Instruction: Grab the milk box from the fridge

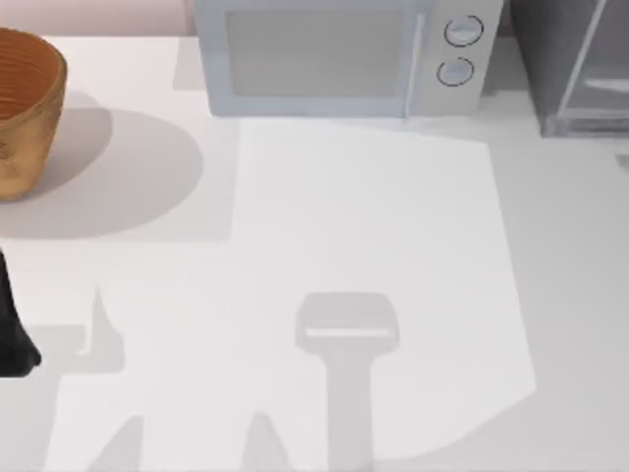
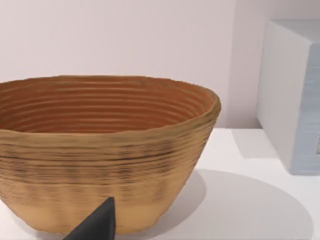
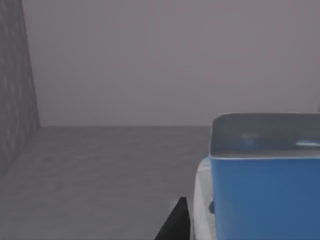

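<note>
Inside, the milk box [image 3: 265, 195] stands on the fridge [image 3: 100, 175] floor.

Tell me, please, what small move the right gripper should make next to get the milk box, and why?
Probably ease the right gripper a little further in and sideways, so the milk box sits between its fingers before closing. The right wrist view looks into the fridge, and the blue and white carton is close but off to one side, with one dark fingertip beside it. The left arm sits parked at the table's left edge.
</note>
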Tool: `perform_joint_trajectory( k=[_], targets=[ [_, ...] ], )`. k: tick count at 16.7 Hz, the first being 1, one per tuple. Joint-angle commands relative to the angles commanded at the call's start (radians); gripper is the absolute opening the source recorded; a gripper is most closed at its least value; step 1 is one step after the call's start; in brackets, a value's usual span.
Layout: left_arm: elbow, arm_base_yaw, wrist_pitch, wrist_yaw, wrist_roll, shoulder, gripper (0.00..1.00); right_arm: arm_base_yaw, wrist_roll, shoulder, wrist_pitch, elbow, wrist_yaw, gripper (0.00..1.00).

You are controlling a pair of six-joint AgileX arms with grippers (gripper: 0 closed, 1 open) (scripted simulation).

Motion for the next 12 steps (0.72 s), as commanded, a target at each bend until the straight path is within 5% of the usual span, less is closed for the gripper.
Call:
perform_joint_trajectory(
  k=[5,12],
  targets=[
    [0.0,0.0,0.0,0.0,0.0,0.0,1.0,-0.02,0.035,-0.261,-0.173,-0.087,0.057,0.0],
    [0.0,0.0,0.0,0.0,0.0,0.0,1.0,0.02,0.075,-0.982,-0.608,-0.378,0.171,0.0]
  ],
)
